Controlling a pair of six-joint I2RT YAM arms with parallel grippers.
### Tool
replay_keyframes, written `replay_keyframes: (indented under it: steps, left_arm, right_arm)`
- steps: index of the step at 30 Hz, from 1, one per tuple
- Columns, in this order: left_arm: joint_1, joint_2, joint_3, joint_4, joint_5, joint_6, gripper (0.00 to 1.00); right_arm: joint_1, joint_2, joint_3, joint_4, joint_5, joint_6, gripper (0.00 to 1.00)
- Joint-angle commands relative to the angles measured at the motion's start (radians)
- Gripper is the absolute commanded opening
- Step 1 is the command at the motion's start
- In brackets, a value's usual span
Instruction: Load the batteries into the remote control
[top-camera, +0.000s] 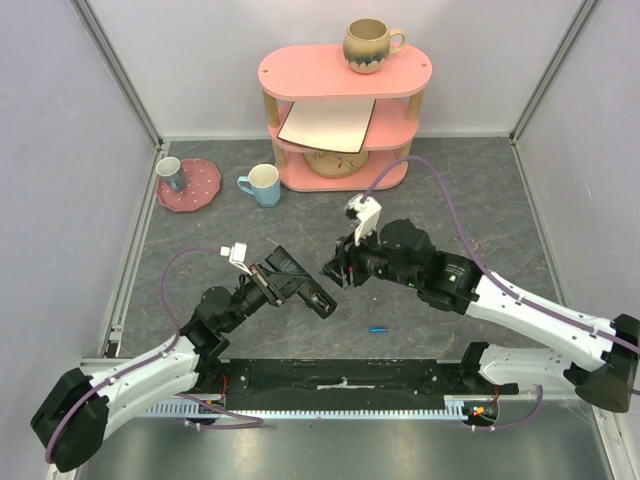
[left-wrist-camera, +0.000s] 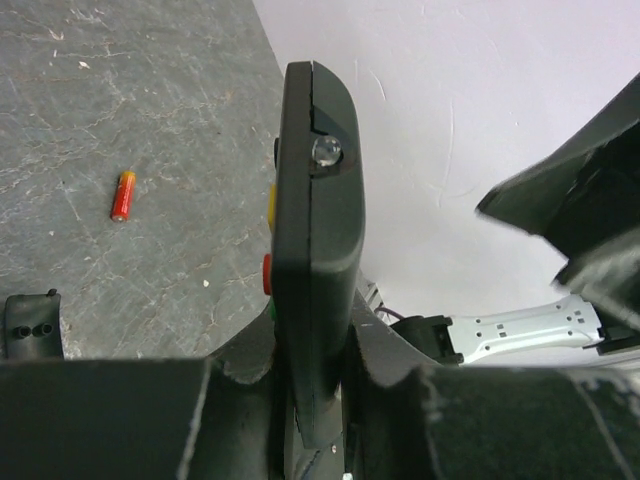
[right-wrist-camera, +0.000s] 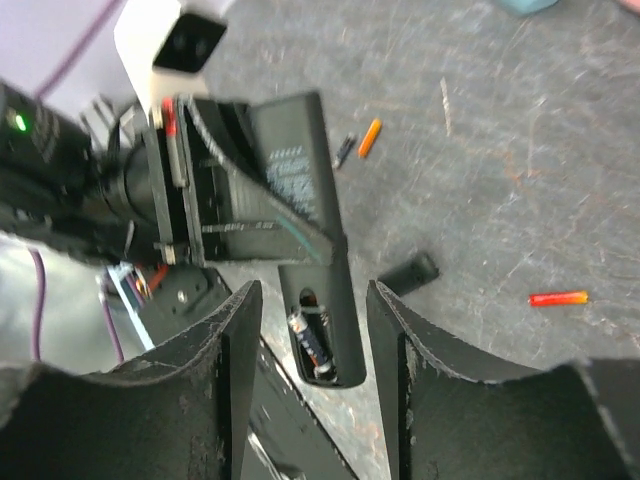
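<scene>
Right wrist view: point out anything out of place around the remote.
The remote control, clamped in the left gripper, has its battery bay open with one cell inside. A small black piece, probably the cover, lies loose on the table, and batteries lie scattered there.

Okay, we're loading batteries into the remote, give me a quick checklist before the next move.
1. Remote control held in left claw: ok.
2. Battery bay open, cover lying apart: ok.
3. One battery in the bay: ok; fully seated: cannot tell.
4. Second slot filled: not ok, looks empty.
5. Right claw carrying a battery: not ok, open and empty.
6. Loose orange battery free to pick: ok.
</scene>
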Motion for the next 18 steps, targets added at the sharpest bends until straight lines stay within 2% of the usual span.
replay_keyframes:
  steps: [1, 5, 18]
  left_arm:
    - [0.001, 0.0, 0.06, 0.033, 0.03, -0.013, 0.02]
    - [0.001, 0.013, 0.083, 0.021, 0.039, -0.009, 0.02]
    - [0.001, 0.066, 0.116, 0.035, 0.082, -0.022, 0.02]
  right_arm:
    - [0.072, 0.064, 0.095, -0.132, -0.039, -0.153, 0.54]
    - [0.154, 0.106, 0.138, -0.198, 0.009, -0.193, 0.52]
    - [0.208, 0.155, 0.132, -0.235, 0.13, -0.209, 0.51]
